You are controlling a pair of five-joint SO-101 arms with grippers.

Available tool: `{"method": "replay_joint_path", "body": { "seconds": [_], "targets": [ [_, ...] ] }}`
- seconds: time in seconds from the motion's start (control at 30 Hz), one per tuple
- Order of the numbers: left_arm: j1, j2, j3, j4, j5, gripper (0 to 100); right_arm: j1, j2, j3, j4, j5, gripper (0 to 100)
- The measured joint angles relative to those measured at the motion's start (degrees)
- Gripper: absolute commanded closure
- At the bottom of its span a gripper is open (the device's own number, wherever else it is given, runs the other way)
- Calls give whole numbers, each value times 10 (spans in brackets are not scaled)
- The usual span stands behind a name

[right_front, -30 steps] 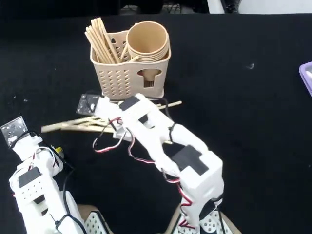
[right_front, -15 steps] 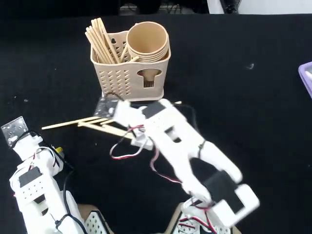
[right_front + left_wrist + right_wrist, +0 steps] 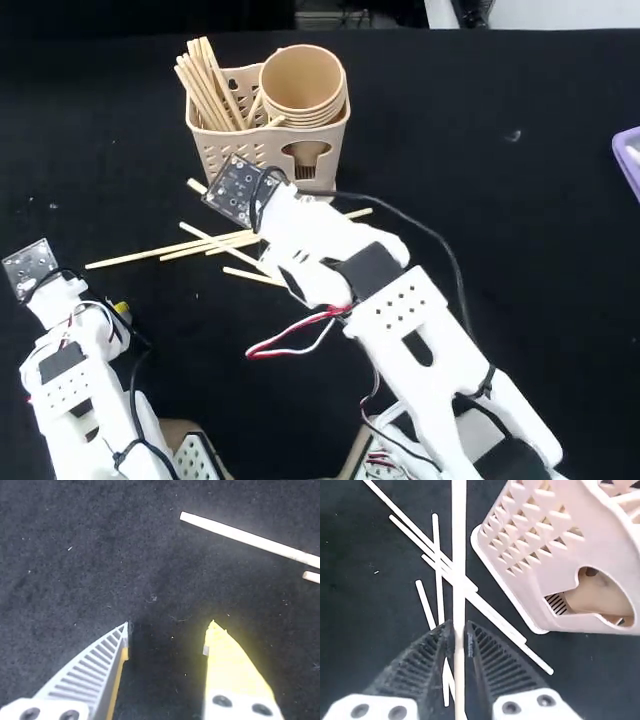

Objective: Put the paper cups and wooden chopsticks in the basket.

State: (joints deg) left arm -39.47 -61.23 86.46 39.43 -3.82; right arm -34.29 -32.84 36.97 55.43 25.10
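Black cloth table (image 3: 520,250); basket (image 3: 265,160) holds stacked paper cups (image 3: 303,85) + bundle of chopsticks (image 3: 205,85), upright; loose chopsticks (image 3: 150,252) scattered on cloth just in front of basket; right gripper (image 3: 459,627) near basket front, pinched tight on single chopstick (image 3: 458,530); left gripper (image 3: 167,630) well apart from basket, jaws spread, holding nil.

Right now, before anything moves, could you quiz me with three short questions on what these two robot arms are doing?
1. True or false: the left hand is shut.
2. What does the right hand pinch? A) a cup B) a chopstick C) a wire
3. Fill in: the stacked paper cups stand inside the ___.

Key: 1 false, it is open; 2 B; 3 basket.
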Motion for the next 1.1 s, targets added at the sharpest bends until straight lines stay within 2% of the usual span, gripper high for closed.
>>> {"method": "replay_joint_path", "body": {
  "seconds": [0.13,0.37,0.53,0.6,0.77,0.93,1.1],
  "targets": [
    [0,0,0,0,0,751,7,52,32,-8,1,988],
    [0,0,0,0,0,751,37,241,38,-24,57,980],
    [0,0,0,0,0,751,36,345,-5,-23,61,816],
    [0,0,0,0,0,751,36,365,-15,-23,63,784],
    [0,0,0,0,0,751,34,372,-19,-23,66,787],
    [0,0,0,0,0,751,35,372,-19,-23,76,851],
    [0,0,0,0,0,751,38,366,-25,-23,98,825]
  ]
}}
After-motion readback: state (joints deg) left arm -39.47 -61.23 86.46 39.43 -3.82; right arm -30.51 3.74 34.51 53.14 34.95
